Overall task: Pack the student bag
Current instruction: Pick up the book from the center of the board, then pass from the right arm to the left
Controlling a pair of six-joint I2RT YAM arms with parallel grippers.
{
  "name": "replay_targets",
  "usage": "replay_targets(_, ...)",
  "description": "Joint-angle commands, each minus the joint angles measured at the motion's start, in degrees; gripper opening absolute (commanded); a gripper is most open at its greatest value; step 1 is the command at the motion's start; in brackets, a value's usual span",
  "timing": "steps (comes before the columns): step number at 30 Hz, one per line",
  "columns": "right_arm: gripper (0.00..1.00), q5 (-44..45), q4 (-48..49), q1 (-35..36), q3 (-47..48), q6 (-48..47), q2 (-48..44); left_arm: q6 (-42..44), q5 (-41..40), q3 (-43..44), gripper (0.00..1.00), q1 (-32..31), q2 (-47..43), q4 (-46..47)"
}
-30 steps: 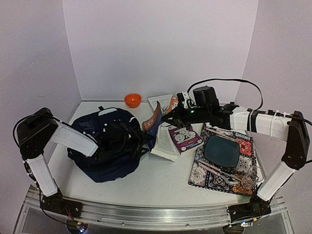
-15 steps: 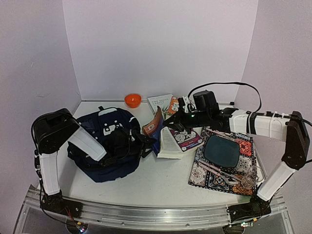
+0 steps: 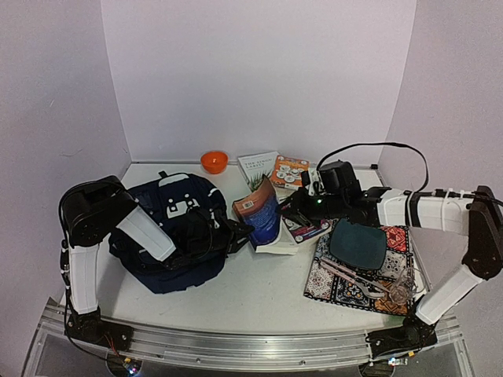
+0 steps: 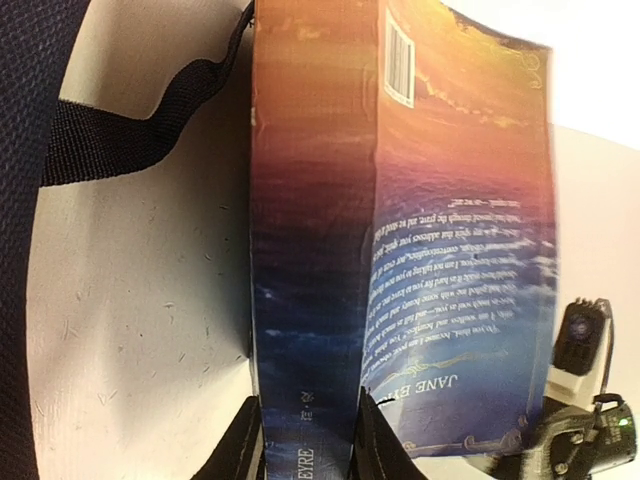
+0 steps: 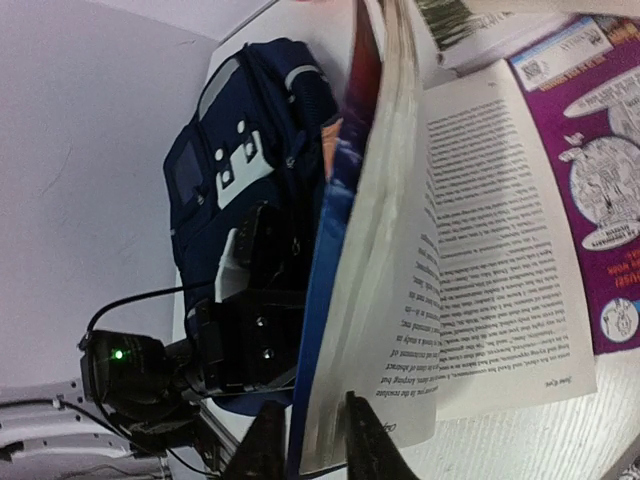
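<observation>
Here, student bag (image 3: 149,200): soft navy fabric, just left of left pincer (image 4: 305,440)
Left pincer: pinching glossy paperback (image 4: 400,250) spine
Right pincer (image 5: 312,440): gripping the same paperback

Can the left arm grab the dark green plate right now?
Probably not. The left gripper is closed on the spine of the book, and the plate lies far over on the patterned mat, past the standing book and beside the right arm.
</observation>
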Motion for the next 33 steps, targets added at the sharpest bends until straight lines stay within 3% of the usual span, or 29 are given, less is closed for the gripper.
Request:
replay_targets(1,0.5,4.0,-3.5,0.2,-4.3,2.2,-3.2,-1.1,-0.5,2.1,0.12,-0.9,-1.1,7.4)
replay_targets(6,0.79,5.6,-3.5,0.3,-8.9,5.5,-5.7,-2.6,-1.7,1.3,0.05,-1.0,-2.0,8.1)
replay_targets(12,0.97,4.9,0.3,0.2,-14.1,11.8,-9.3,-4.0,-3.8,1.0,0.0,-1.0,-3.7,8.3)
replay_targets(21,0.98,2.0,21.5,0.4,-24.4,28.6,-8.3,-7.0,-5.8,2.3,0.0,-1.1,-4.8,8.8)
replay_targets(27,0.98,-0.4,42.6,2.1,-25.9,39.1,2.9,-8.8,-6.0,2.7,0.0,-1.3,-4.8,9.3)
replay_targets(33,0.98,0.5,52.5,3.3,-23.7,44.0,10.9,-9.1,-6.9,2.2,0.0,-1.5,-5.7,9.5)
